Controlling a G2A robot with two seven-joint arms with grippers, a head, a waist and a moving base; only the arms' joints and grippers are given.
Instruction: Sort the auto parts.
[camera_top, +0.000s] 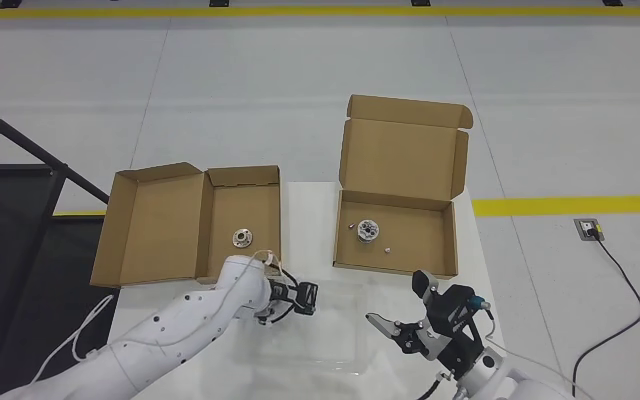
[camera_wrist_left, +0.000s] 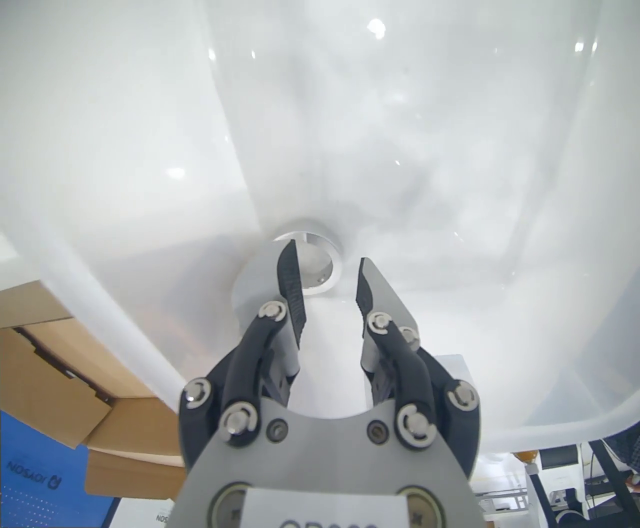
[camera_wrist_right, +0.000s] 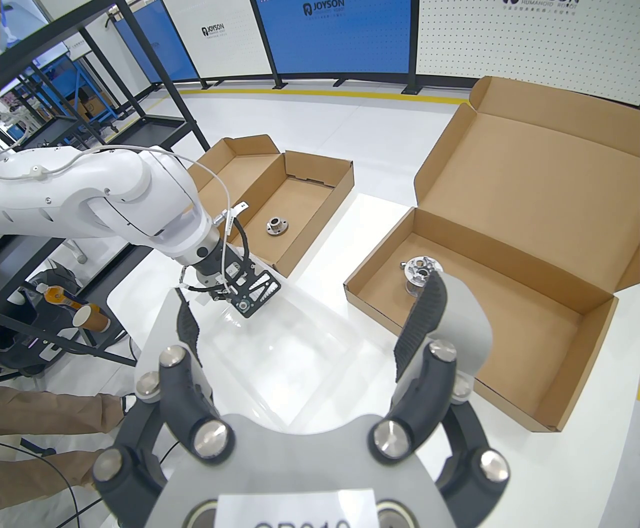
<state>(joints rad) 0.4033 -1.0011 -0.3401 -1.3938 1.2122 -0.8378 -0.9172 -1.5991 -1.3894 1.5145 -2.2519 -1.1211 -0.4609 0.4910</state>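
A silver flanged ring (camera_wrist_left: 320, 260) lies on the floor of the clear plastic bin (camera_wrist_left: 450, 150). My left gripper (camera_wrist_left: 326, 254) is open just over it, one finger in front of its flange, not closed on it. From above, the left gripper (camera_top: 305, 297) is inside the bin (camera_top: 355, 345) at its left side. My right gripper (camera_wrist_right: 310, 292) hangs open and empty to the right of the bin. The left cardboard box (camera_top: 160, 225) holds one flanged part (camera_top: 242, 237). The right box (camera_top: 400, 235) holds a round hub part (camera_top: 368, 230) and two small pieces (camera_top: 386, 247).
Both boxes stand at the back of the white table with lids folded open, the right lid (camera_top: 405, 150) upright. A black rack (camera_wrist_right: 100, 115) stands left of the table. A cable (camera_top: 610, 270) runs over the floor on the right.
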